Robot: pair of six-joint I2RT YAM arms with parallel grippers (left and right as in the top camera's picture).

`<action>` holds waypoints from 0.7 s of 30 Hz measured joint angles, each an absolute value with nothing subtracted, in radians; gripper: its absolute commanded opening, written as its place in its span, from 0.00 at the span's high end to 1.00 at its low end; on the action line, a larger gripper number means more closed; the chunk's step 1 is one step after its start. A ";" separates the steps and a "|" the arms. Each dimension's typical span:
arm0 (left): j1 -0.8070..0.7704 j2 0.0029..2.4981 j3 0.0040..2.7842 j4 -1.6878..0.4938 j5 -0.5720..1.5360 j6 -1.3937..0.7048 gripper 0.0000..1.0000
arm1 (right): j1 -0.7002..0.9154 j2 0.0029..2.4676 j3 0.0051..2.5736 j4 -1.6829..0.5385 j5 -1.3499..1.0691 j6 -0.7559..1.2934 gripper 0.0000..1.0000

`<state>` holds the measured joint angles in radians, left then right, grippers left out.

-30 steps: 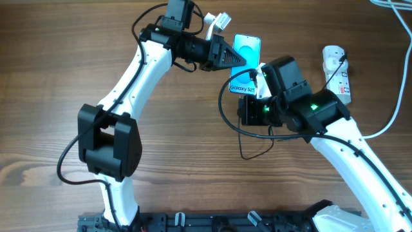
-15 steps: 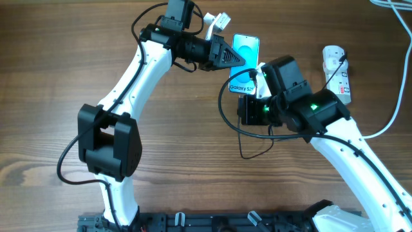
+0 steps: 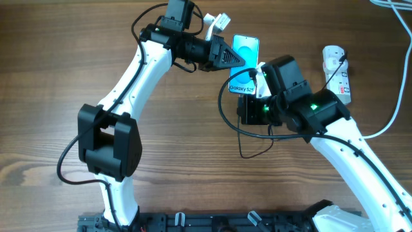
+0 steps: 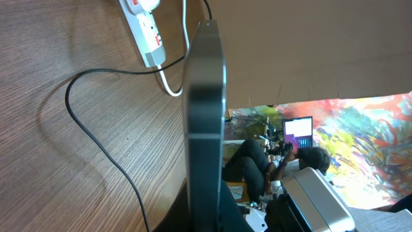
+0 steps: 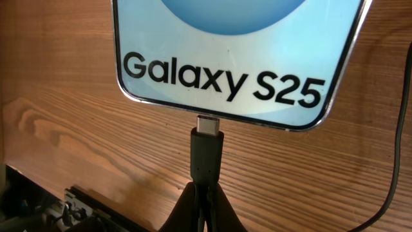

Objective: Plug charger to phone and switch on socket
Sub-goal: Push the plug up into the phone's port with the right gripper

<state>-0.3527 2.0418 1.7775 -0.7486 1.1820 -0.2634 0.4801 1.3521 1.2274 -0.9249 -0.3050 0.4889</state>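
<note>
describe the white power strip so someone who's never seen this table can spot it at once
On the brown wooden table, look to the far right side, just beyond the right arm. There lies the small elongated white power strip. Unlike the cyan-screened smartphone nearby, it is white with red markings, and a thick white lead curves away from it.

Beyond the wood-grain table, the left wrist view shows a colourful painting and a small lit screen.
</note>
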 measured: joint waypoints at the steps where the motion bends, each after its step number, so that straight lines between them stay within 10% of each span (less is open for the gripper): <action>1: -0.353 2.042 1.777 -0.749 1.182 -0.263 0.96 | 0.480 1.352 1.227 -0.922 -0.305 0.489 0.96; 21: -0.353 2.042 1.777 -0.756 1.178 -0.263 0.96 | 0.480 1.352 1.227 -0.927 -0.305 0.489 0.96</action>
<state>-0.3527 2.0418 1.7775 -0.7559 1.1778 -0.2634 0.4801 1.3521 1.2274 -0.9268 -0.3050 0.4892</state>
